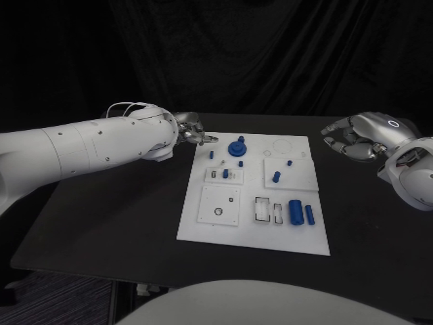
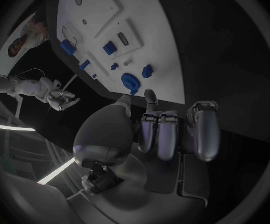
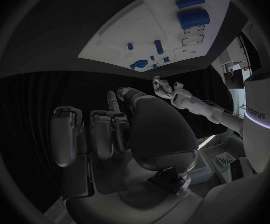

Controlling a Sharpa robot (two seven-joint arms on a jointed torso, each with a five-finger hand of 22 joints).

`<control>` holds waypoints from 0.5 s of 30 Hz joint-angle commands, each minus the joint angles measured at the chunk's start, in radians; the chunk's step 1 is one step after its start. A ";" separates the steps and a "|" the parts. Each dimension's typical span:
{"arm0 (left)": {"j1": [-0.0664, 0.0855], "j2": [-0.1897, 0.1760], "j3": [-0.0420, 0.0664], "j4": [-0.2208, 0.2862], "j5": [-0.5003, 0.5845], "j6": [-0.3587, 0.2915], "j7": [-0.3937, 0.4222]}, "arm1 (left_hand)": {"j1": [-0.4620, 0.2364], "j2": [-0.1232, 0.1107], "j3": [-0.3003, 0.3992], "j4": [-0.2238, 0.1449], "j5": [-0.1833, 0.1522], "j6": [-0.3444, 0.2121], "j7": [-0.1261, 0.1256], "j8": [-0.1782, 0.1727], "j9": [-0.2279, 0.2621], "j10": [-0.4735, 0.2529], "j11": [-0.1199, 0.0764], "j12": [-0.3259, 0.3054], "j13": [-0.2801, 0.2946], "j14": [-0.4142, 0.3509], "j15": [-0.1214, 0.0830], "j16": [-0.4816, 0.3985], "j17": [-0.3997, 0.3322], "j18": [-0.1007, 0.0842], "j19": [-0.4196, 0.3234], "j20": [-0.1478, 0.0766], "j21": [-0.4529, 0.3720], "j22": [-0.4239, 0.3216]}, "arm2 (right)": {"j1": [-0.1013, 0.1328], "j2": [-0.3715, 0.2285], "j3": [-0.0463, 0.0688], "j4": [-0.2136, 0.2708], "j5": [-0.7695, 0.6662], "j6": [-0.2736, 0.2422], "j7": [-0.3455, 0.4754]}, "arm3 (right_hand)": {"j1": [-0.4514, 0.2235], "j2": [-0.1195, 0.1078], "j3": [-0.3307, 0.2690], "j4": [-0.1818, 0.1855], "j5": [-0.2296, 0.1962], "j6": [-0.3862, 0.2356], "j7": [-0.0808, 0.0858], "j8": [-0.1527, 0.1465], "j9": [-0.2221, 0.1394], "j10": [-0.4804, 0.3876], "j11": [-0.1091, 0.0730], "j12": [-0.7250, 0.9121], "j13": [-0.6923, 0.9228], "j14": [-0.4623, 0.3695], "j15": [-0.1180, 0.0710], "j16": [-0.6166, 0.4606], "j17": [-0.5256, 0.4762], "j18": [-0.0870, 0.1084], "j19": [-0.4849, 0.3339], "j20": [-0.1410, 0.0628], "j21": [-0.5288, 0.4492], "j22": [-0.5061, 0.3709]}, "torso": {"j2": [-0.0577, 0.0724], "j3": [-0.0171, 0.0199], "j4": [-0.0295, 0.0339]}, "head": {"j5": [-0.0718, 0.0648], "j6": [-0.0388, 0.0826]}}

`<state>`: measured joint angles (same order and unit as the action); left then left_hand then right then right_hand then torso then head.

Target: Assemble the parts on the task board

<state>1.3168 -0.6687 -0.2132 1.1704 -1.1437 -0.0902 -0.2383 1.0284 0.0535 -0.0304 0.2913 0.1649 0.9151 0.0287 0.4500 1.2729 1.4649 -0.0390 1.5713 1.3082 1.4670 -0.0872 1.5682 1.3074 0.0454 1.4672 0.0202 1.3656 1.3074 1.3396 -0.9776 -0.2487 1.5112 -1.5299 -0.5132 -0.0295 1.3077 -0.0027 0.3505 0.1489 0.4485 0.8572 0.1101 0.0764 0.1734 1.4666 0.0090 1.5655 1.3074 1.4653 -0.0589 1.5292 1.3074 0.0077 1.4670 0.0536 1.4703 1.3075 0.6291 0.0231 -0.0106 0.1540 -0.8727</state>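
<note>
While the task board [image 1: 205,223] lies flat in the middle of the black table [image 1: 109,223], the left hand [image 1: 190,130] is held just off the board's far left corner, its fingers [image 2: 158,134] curled loosely and nothing gripped in them. The right hand [image 1: 353,141] is held well apart from the board, beyond its far right corner, with its fingers [image 3: 100,134] curled inward and nothing held. On the board, a round blue part with a small blue piece beside it is seen near the far edge. A small blue peg [image 1: 276,177] stands in the middle right block. A large blue cylinder [image 1: 295,211] and a thinner blue bar [image 1: 310,215] lie side by side near the right edge. In the left wrist view, the round part [image 2: 130,80] is seen just beyond the fingertips.
</note>
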 commanded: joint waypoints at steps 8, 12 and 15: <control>0.003 0.039 0.001 -0.061 0.015 0.113 -0.021 | -0.006 0.003 -0.014 0.000 0.014 0.014 -0.002 -0.005 0.001 0.106 -0.001 0.000 0.263 0.104 0.000 0.003 0.263 -0.001 0.037 0.005 0.003 0.205 | -0.003 0.004 0.001 -0.003 -0.002 0.000 -0.008 | -0.008 -0.002 0.006 0.000 0.006 0.005 -0.001 -0.006 -0.001 0.104 0.000 0.005 0.263 0.089 0.002 -0.003 0.198 0.020 0.050 0.000 -0.004 0.226 | -0.003 0.0017 -0.0007 | 0.003 0.000; 0.003 0.050 0.001 -0.069 0.015 0.140 -0.019 | 0.002 0.008 -0.022 -0.001 0.033 0.020 -0.003 -0.018 -0.005 0.106 -0.002 0.000 0.263 0.104 -0.001 0.003 0.263 -0.001 0.036 0.004 0.001 0.205 | -0.004 0.004 0.001 -0.004 -0.002 0.000 -0.009 | -0.008 -0.002 0.006 0.000 0.006 0.005 -0.001 -0.006 -0.001 0.104 0.000 0.005 0.263 0.089 0.002 -0.003 0.198 0.020 0.050 0.000 -0.004 0.227 | -0.003 0.0019 -0.0002 | 0.004 0.000; 0.003 0.060 0.001 -0.079 0.015 0.158 -0.017 | 0.017 0.012 -0.032 -0.002 0.054 0.031 -0.004 -0.037 -0.014 0.106 -0.003 0.000 0.263 0.104 -0.002 0.003 0.263 -0.001 0.036 0.002 0.000 0.204 | -0.004 0.004 0.001 -0.004 -0.002 0.001 -0.009 | -0.008 -0.002 0.006 0.000 0.006 0.005 -0.001 -0.006 -0.001 0.104 0.000 0.005 0.263 0.089 0.002 -0.003 0.198 0.020 0.050 0.000 -0.004 0.227 | -0.003 0.0023 0.0003 | 0.005 0.000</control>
<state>1.3170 -0.6131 -0.2130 1.0953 -1.1361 0.0149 -0.2625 1.0397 0.0648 -0.0592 0.2899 0.2160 0.9405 0.0218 0.4155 1.2604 1.4648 -0.0390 1.5713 1.3082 1.4670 -0.0873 1.5682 1.3074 0.0454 1.4672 0.0202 1.3655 1.3074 1.3387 -0.9735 -0.2487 1.5080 -1.5299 -0.5116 -0.0296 1.3077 -0.0027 0.3505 0.1489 0.4484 0.8572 0.1101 0.0764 0.1736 1.4666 0.0090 1.5655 1.3074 1.4653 -0.0589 1.5292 1.3074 0.0078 1.4670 0.0536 1.4703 1.3075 0.6262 0.0250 -0.0106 0.1582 -0.8727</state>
